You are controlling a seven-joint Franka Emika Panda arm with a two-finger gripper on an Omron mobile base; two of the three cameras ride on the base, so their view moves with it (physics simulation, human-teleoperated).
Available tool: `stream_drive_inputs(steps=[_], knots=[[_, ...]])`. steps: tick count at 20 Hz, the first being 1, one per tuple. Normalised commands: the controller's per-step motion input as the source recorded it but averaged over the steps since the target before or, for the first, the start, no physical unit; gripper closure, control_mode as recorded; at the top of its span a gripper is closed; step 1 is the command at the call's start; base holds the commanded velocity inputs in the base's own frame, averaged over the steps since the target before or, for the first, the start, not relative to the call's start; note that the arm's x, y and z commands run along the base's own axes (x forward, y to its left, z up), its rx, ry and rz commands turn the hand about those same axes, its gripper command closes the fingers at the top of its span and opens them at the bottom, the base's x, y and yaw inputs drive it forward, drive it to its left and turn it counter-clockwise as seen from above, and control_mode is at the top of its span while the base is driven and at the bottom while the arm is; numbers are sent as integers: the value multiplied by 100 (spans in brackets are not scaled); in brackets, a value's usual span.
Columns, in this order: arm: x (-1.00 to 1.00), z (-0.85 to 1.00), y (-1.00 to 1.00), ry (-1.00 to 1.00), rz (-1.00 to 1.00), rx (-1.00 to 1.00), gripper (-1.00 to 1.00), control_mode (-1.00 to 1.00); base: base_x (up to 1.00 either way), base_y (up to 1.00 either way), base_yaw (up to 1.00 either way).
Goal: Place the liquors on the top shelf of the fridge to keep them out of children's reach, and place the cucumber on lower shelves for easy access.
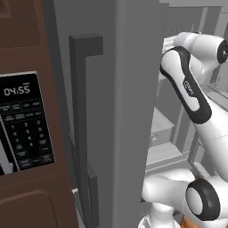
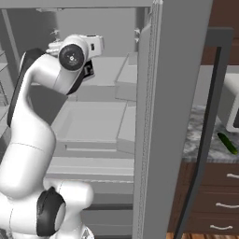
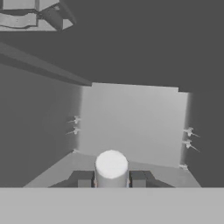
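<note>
My gripper (image 3: 111, 180) is shut on a liquor bottle (image 3: 111, 168); its round white top rises between the two dark fingertips (image 3: 84, 179). Its body is hidden, so I cannot tell which of the liquors it is. Beyond the bottle lies a pale grey flat panel (image 3: 131, 122) with small pegs at both sides, inside the fridge (image 2: 172, 93). In the right base view my wrist (image 2: 86, 46) reaches into the fridge's upper part, above the boxy lower shelves (image 2: 93, 121). The cucumber (image 2: 227, 143) lies on the marble counter to the right of the open door.
The open grey fridge door (image 1: 129, 111) with its long dark handle (image 1: 82, 111) stands close to the left of my arm. A microwave panel (image 1: 22, 120) sits in brown cabinetry at the far left. Brown drawers (image 2: 224, 186) are under the counter, with a white appliance (image 2: 231, 107) on it.
</note>
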Motion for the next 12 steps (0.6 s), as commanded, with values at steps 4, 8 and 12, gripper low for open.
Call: stream_drive_inputs(steps=[4, 8, 12], knots=[[54, -2, 7, 0, 0, 0, 100, -100, 0, 0, 0], [51, -11, 6, 0, 0, 0, 100, -100, 0, 0, 0], [50, -21, 8, 1, 0, 0, 100, -100, 0, 0, 0]])
